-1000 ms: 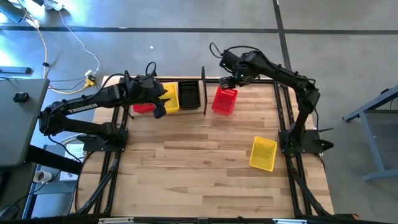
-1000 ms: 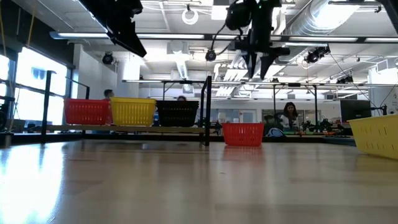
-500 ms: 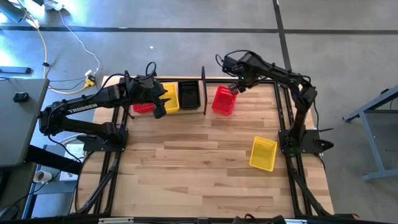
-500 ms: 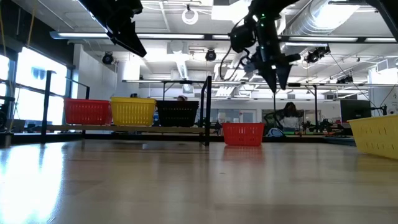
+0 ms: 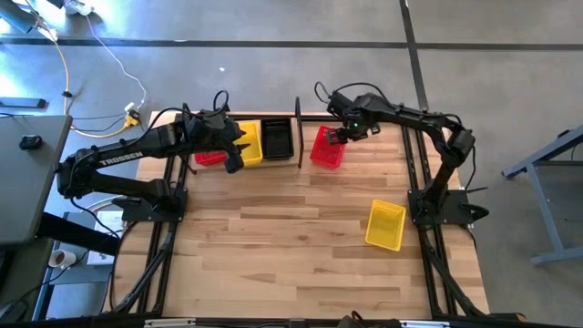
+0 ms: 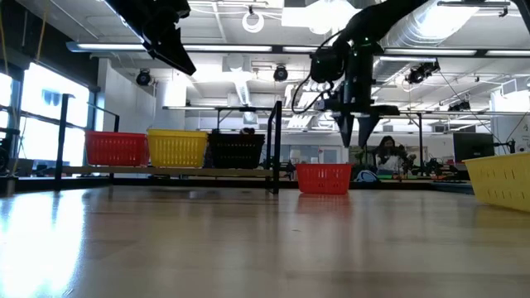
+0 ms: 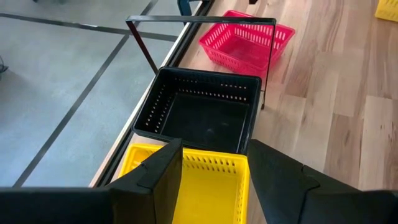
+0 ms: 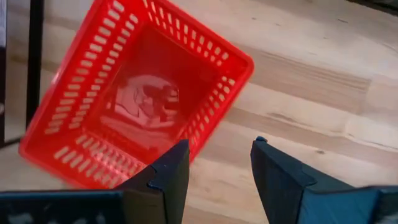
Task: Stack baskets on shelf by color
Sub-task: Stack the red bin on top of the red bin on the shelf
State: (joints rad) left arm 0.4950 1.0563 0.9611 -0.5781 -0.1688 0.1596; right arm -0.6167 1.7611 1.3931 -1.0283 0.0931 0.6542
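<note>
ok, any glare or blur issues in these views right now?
Low view: ceiling lights reflect as pale glare on the tabletop, whose near part is soft; bright window at left. Right wrist view: the red basket has a shiny reflection on its floor and its near corner looks blurred. High view: evenly lit, no strong glare.

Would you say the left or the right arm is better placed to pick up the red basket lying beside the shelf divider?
Right, probably. The right gripper hangs open directly over the red basket, its fingers still above one side of the rim. The left gripper hovers over the yellow basket beyond the divider.
</note>
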